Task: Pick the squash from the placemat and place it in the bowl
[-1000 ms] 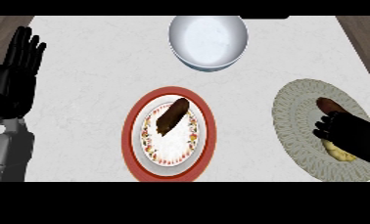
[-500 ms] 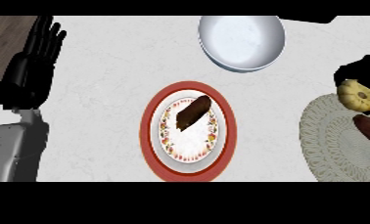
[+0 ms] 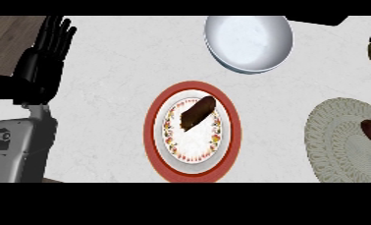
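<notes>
Squash not plainly visible, maybe that dark sliver at 2 o'clock edge. Probably hard, smooth, slippery; best wrapped round the middle. Left hand resting open-fingered at 9 o'clock; right hand out of shot.

My only feed: head view, looking steeply down on counter, fairly close. Framing: bowl near top edge, placemat cut by right edge, left hand at left edge.
</notes>
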Motion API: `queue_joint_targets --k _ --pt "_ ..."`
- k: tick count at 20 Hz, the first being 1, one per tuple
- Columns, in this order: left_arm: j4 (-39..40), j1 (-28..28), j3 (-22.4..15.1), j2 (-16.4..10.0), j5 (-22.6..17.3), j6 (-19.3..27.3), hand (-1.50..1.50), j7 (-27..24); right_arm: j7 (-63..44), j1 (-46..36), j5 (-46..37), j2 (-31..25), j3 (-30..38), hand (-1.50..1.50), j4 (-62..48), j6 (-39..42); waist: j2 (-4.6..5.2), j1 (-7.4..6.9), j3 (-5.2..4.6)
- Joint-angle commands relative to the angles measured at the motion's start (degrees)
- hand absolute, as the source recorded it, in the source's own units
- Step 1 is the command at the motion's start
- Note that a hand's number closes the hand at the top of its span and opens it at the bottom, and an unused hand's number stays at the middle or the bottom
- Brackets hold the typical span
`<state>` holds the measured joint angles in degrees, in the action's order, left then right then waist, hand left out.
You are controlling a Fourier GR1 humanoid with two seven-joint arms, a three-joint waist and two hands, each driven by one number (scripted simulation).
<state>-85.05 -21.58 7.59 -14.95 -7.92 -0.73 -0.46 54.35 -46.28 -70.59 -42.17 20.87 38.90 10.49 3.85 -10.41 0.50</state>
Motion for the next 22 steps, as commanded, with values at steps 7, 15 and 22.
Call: queue_joint_targets --k 7,15,22 --pt "2.0 -1.7 -0.2 0.6 0.9 1.1 0.0 0.2 10.2 -16.2 10.1 -2.0 3.1 1.5 -11.0 11.8 -0.64 0.82 -0.22" --pt "2.3 0.4 0.0 0.2 1.4 0.9 0.0 -0.8 9.2 -25.6 14.4 -1.0 0.5 1.5 -18.6 22.4 -1.83 2.0 -0.47" --pt "3.0 0.2 1.2 -0.4 1.0 1.2 0.0 -0.5 5.3 -32.5 14.1 3.7 -4.3 1.5 -23.5 24.8 -1.87 3.3 -0.5"
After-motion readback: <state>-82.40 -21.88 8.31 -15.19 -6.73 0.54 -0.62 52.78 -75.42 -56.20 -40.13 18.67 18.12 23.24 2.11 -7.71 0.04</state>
